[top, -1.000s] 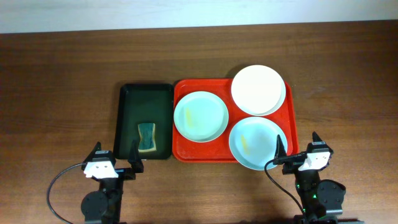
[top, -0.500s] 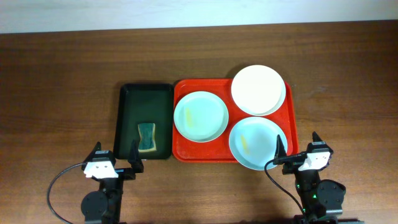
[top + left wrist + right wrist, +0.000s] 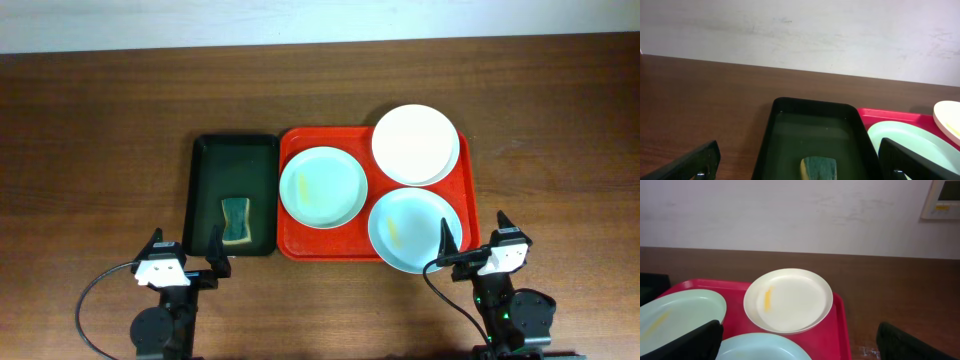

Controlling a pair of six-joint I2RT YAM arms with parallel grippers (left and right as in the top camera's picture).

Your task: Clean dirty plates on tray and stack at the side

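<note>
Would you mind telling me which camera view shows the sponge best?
The overhead view: the sponge lies whole in the green tray. The left wrist view catches only its far end; the right wrist view misses it.

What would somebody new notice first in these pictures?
A bright red tray sits in the middle with three yellow-smeared plates: one mint-green plate on its left, a light blue plate near right, a white plate far right. Beside it, a dark green tray holds a sponge.
</note>
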